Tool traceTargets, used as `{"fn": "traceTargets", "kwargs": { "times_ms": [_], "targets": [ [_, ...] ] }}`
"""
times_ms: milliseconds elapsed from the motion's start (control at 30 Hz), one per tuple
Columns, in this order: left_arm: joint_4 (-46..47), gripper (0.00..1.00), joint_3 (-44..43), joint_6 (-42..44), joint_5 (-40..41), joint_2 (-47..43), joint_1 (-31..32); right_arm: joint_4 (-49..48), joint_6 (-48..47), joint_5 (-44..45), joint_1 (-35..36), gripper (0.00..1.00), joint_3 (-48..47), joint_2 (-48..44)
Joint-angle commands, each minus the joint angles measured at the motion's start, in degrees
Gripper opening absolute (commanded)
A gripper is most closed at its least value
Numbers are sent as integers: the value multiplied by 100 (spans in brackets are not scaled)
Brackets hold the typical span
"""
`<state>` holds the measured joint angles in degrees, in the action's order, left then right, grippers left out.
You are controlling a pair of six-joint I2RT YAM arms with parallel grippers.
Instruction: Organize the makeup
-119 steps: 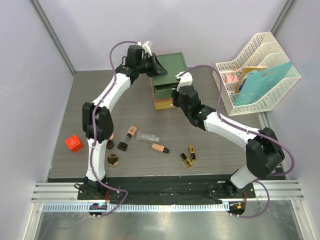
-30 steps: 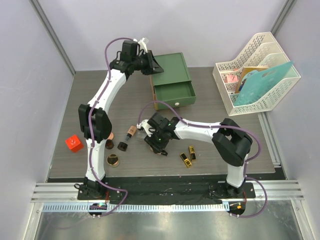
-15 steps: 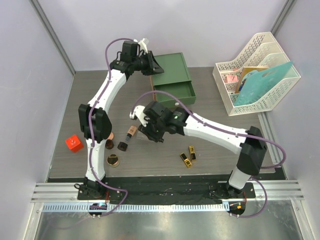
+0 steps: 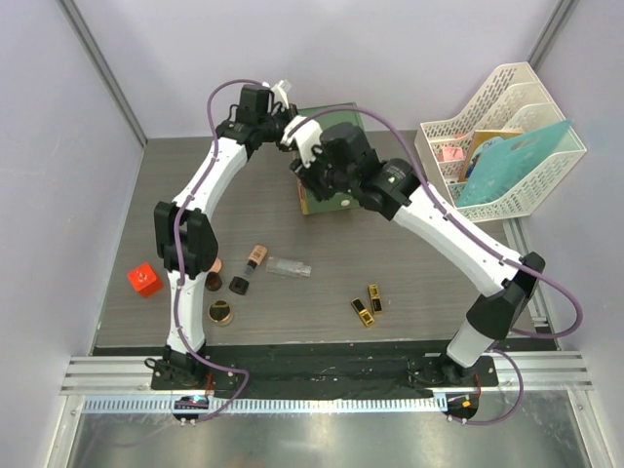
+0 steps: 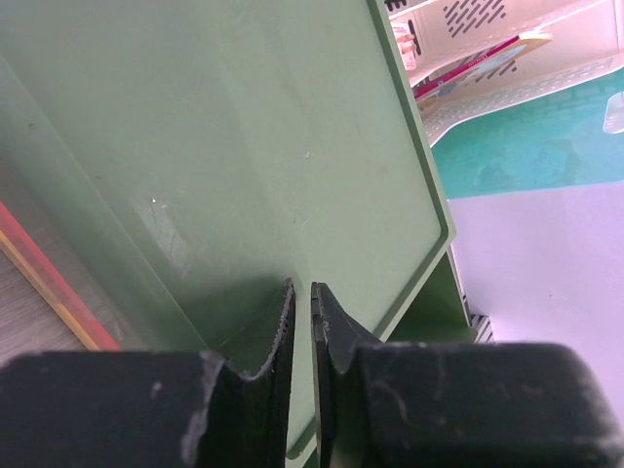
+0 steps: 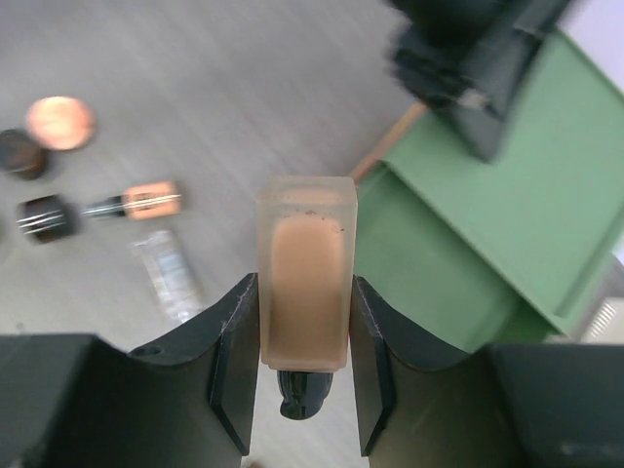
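The table shows matt grey wood grain. The box is smooth green plastic (faint sheen, fine scratches). The tube looks frosted, translucent; the 2 lipsticks glossy gold. Black fingers are matt, scuffed.

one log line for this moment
right tool: shut on peach tube, by open drawer | left tool: shut, at drawer box

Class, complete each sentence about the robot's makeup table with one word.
The right end effector grips a peach tube with a ___ cap.
The left end effector is at the top of a ___ drawer box.
The small cube on the table is ___.
___ gold-black lipsticks lie side by side.
Missing words: black; green; red; two.
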<state>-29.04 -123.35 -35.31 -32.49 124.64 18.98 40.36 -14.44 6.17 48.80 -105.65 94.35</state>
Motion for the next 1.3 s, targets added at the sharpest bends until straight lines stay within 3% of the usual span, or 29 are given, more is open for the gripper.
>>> {"fn": "traceTargets", "kwargs": {
  "times_ms": [0, 200, 533, 633, 667, 767, 867, 1067, 1267],
  "targets": [
    [-401, 12, 118, 209, 173, 60, -26, -423, -278, 16, -467, 1, -123, 84],
    [-471, 8, 197, 200, 252, 69, -26, -784, -560, -142, -933, 1, 237, 295],
    [-515, 5, 153, 174, 322, 96, -35, -1021, -683, -416, -1012, 3, 475, 655],
    [-568, 6, 66, 182, 340, 139, -35, -1021, -683, -293, -1012, 22, 457, 734],
    [-603, 8, 39, 191, 331, 148, -35, -1021, -675, -275, -1021, 41, 440, 743],
    [-603, 9, -22, 191, 340, 175, -35, -1021, -613, -135, -1021, 62, 378, 822],
    [-630, 9, -84, 191, 331, 210, -35, -1039, -622, 68, -1012, 67, 343, 849],
    [-709, 9, -172, 209, 322, 236, -52, -1056, -569, 51, -1021, 67, 132, 700],
    [-779, 9, -216, 235, 322, 254, -70, -1083, -499, -1205, -811, 69, 88, 234]
  ]
}}
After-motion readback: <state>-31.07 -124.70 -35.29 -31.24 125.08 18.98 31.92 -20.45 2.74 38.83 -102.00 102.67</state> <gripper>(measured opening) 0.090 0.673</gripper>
